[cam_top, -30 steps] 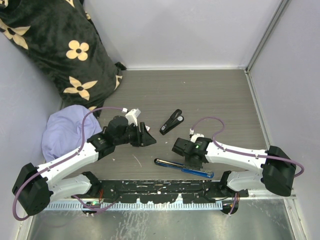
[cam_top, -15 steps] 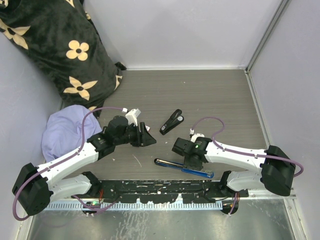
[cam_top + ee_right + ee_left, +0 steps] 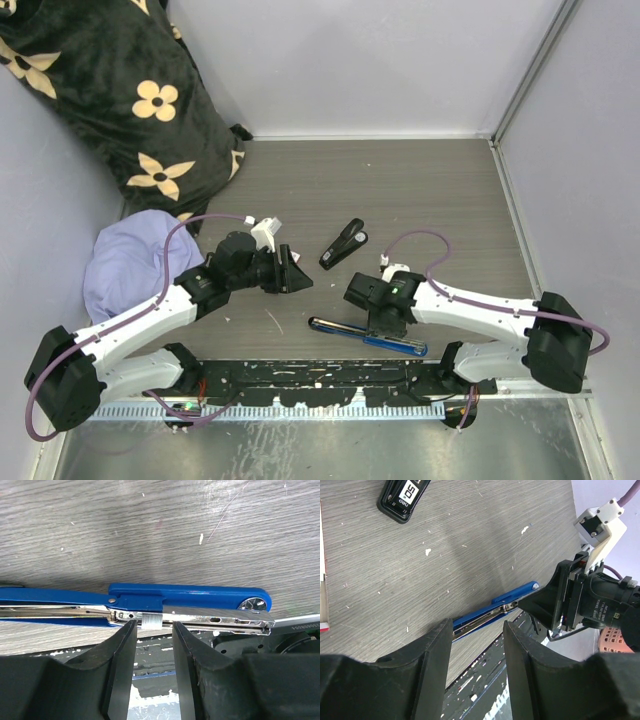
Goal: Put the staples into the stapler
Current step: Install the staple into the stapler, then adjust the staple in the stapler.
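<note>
The blue stapler (image 3: pixel 366 337) lies opened flat near the table's front edge, its metal rail exposed (image 3: pixel 200 619). A short silver strip of staples (image 3: pixel 151 621) sits on that rail. My right gripper (image 3: pixel 154 629) is open just above it, with one finger on each side of the strip and neither touching it; in the top view the gripper (image 3: pixel 385 318) is over the stapler. My left gripper (image 3: pixel 291 272) is open and empty, and the left wrist view (image 3: pixel 477 630) shows it pointing at the stapler (image 3: pixel 490 616). A white and red edge (image 3: pixel 323 580) at the frame border may be the staples box.
A black stapler (image 3: pixel 343 243) lies at mid-table and also shows in the left wrist view (image 3: pixel 404 497). A lilac cloth (image 3: pixel 125 265) and a black flowered pillow (image 3: pixel 110 90) are at the left. Grey walls enclose the table.
The right arm has shifted very slightly over the blue stapler. Nothing else has moved.
</note>
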### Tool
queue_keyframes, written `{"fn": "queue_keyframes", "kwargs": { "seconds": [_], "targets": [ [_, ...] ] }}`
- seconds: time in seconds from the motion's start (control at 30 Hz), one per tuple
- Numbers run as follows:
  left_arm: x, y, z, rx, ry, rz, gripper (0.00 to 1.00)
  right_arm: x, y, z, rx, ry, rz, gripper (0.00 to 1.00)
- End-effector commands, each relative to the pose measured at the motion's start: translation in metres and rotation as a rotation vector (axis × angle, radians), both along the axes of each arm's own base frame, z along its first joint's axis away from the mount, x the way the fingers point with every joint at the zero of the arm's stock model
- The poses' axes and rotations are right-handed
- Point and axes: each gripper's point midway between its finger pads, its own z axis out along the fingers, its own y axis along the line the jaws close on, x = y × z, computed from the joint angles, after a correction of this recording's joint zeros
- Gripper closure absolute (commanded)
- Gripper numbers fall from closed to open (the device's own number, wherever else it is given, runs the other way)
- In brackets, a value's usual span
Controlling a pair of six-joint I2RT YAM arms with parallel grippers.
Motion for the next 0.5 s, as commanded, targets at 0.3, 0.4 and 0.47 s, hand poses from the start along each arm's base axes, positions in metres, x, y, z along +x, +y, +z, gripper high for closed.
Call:
{"fn": "queue_keyframes", "kwargs": {
  "seconds": [0.3,0.4,0.47],
  "targets": [
    [0.004,-0.004,0.01,-0.044,-0.041,-0.012,0.53,-0.002,0.0,0.009,0.038,-0.01,0.025,0.74],
    [0.004,-0.005,0.01,-0.045,-0.037,-0.014,0.53,-0.002,0.0,0.005,0.038,-0.012,0.025,0.74],
    [0.004,-0.005,0.01,-0.044,-0.035,-0.014,0.53,-0.002,0.001,0.004,0.034,-0.013,0.025,0.74]
  ]
}}
